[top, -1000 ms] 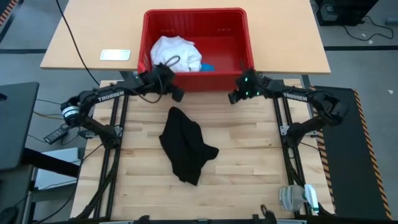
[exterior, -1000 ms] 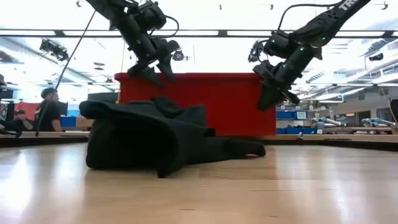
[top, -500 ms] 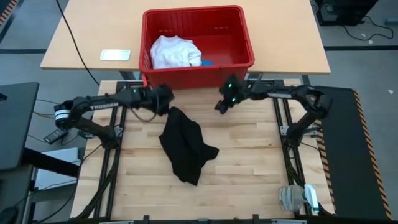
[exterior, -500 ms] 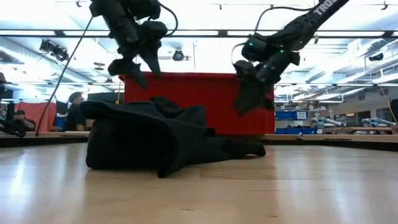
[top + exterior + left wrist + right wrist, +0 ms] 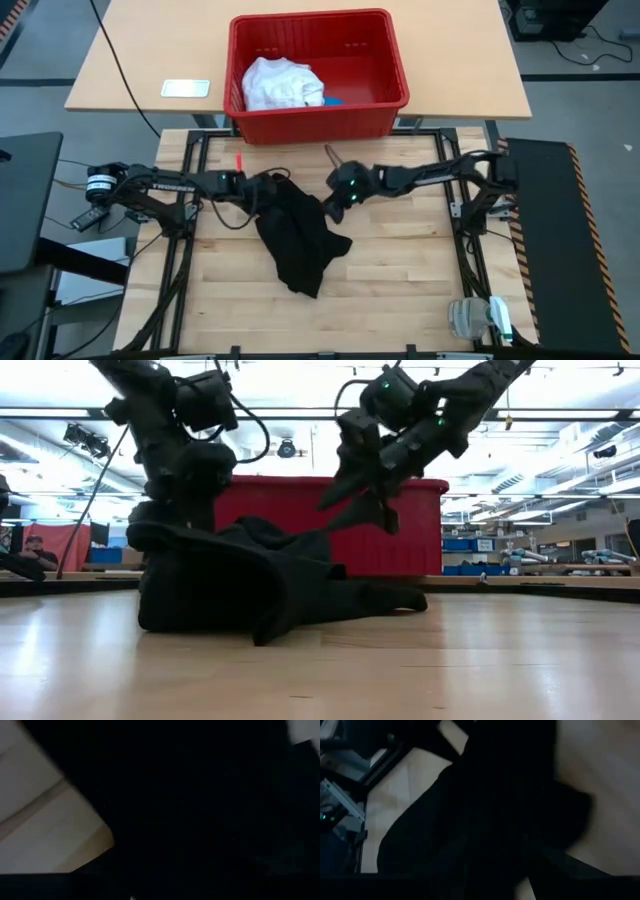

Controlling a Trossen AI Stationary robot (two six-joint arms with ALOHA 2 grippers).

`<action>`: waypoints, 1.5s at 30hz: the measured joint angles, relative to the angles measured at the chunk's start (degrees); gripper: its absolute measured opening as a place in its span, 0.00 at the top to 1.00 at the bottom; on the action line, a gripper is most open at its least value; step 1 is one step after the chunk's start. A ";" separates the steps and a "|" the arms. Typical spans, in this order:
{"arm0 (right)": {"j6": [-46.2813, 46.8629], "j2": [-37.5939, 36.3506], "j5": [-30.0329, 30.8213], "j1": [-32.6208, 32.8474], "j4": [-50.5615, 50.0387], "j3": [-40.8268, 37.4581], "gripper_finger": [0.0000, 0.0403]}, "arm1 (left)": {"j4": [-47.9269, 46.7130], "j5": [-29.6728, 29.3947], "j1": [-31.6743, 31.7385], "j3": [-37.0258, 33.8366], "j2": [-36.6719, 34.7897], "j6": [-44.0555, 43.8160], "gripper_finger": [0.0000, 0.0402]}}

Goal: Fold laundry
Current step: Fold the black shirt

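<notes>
High view shows the black garment (image 5: 298, 238) crumpled at table centre, left gripper (image 5: 268, 188) at its eleven o'clock edge, right gripper (image 5: 335, 205) at two; finger states unclear. Soft, limp, probably light: pinch the outer edges.

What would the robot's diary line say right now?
black garment: crumpled on table | left gripper: at its far edge | right gripper: open, above its right side | white T-shirt: in red basket

the garment (image 5: 300, 238) lies crumpled near the middle of the wooden table (image 5: 400, 290). behind the table, a basket (image 5: 390, 100) sits on a second table (image 5: 130, 60) and holds a t-shirt (image 5: 280, 84); a flat card (image 5: 186, 88) lies left of it.
</notes>
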 joint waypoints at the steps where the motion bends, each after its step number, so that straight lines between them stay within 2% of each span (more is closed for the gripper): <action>1: 0.80 1.22 0.00 0.74 1.65 0.00 0.55 | 1.52 0.75 0.00 -0.37 0.00 0.01 0.45; 9: 6.17 7.31 -0.05 3.01 9.49 0.00 0.58 | 4.72 3.68 0.00 -0.68 -0.02 4.90 0.67; 12: 6.30 9.06 -0.87 3.08 9.12 0.00 0.68 | 4.70 4.13 0.00 -0.68 -0.02 6.68 0.79; 15: 5.87 9.57 -1.57 3.08 9.23 -0.02 0.87 | 4.92 4.26 0.00 -0.68 -0.02 8.40 0.93; 17: 3.59 9.45 -1.55 3.08 9.61 0.00 0.96 | 5.22 4.32 0.00 -0.68 -0.02 9.19 0.98; 22: 1.66 3.95 -1.39 2.63 2.64 -0.04 0.98 | 2.99 4.92 0.00 -0.31 -1.52 9.87 0.99; 25: -2.59 -3.41 3.61 2.56 -8.95 0.27 0.99 | -1.35 4.95 -0.07 2.64 -4.66 12.57 0.99; 28: -7.73 -10.52 12.98 2.73 -26.79 3.72 0.99 | -9.05 1.81 -0.11 7.72 -8.23 16.72 1.00; 32: -12.03 -17.39 27.15 2.91 -46.63 11.58 0.99 | -19.32 -8.80 -0.90 18.60 -11.27 24.18 1.00; 36: -12.98 -21.82 39.16 2.71 -59.01 20.98 1.00 | -24.29 -17.60 -1.52 30.80 -11.34 31.33 1.00; 40: -12.08 -25.27 42.91 2.23 -61.83 28.10 1.00 | -24.11 -19.51 -0.36 39.21 -11.30 32.05 1.00; 45: -10.38 -28.44 42.87 2.28 -63.31 30.73 1.00 | -26.17 -19.80 0.08 41.65 -11.25 29.16 0.95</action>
